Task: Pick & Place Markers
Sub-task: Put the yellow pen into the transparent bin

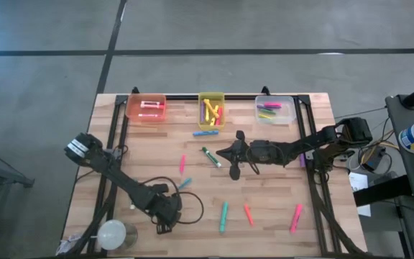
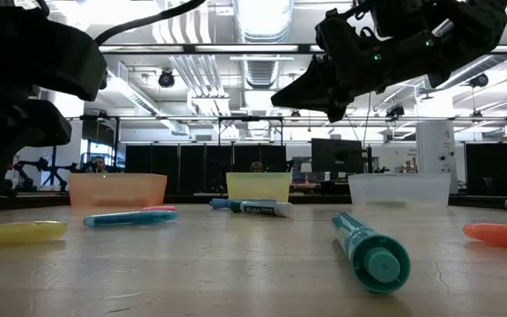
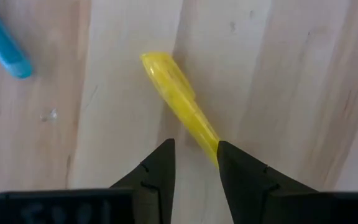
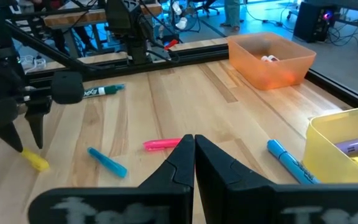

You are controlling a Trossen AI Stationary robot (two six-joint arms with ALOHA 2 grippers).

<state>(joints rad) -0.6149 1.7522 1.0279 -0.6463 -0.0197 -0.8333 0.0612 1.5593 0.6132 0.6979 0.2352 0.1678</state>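
- At the near edge of the wooden table point(image 1: 279, 230), the left tool point(image 3: 194, 155) hung with its fingers parted over a yellow marker point(image 3: 178, 99) lying flat on the boards, one end of the marker between the fingertips, not clamped.
- Just beyond it, a light-blue marker point(image 4: 107, 163) and a pink marker point(image 4: 161, 144) lay loose on the wood, close to each other.
- Along the same near stretch, a teal marker point(image 1: 223, 216), an orange marker point(image 1: 248, 214) and another pink marker point(image 1: 295, 218) lay scattered.
- At mid-table, the right tool point(image 1: 236, 169) hovered above the surface, fingers clenched on nothing, beside a green-and-white marker point(image 1: 210, 157).
- Farther back, a blue marker point(image 1: 205, 133) lay just in front of the yellow bin point(image 1: 211, 97).
- Along the far edge, the orange bin point(image 1: 146, 108), the yellow bin and the clear bin point(image 1: 275, 110) each held several markers.
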